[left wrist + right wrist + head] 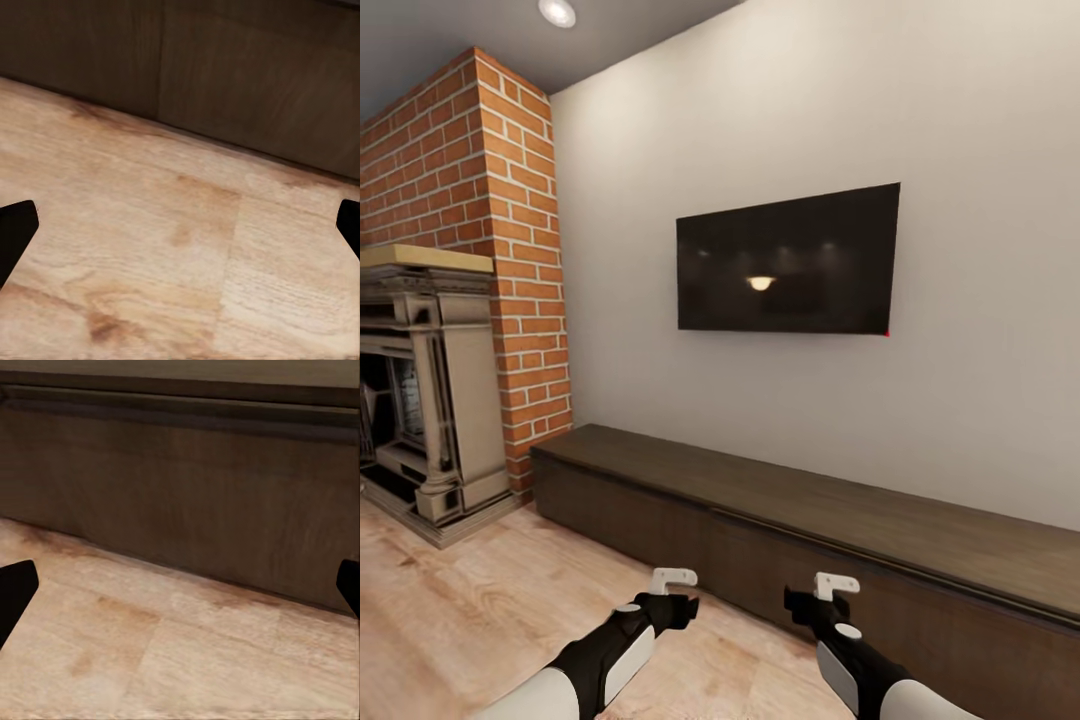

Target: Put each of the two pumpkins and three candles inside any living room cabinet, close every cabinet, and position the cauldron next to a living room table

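The cabinet [810,520] is a long low dark brown console against the white wall, and its fronts look shut. Its front face also appears in the left wrist view [225,67] and the right wrist view [180,487]. My left gripper [668,597] hovers low over the wood floor just in front of it, open with nothing between its fingers [180,232]. A little to the right, my right gripper [812,600] is also open and empty [180,589], facing the cabinet front. The pumpkins, candles, cauldron and table are out of view.
A stone fireplace [430,400] with a red brick chimney [510,250] stands at the left, close to the cabinet's left end. A black TV [788,262] hangs on the wall above the cabinet. Light wood floor [480,610] spreads in front.
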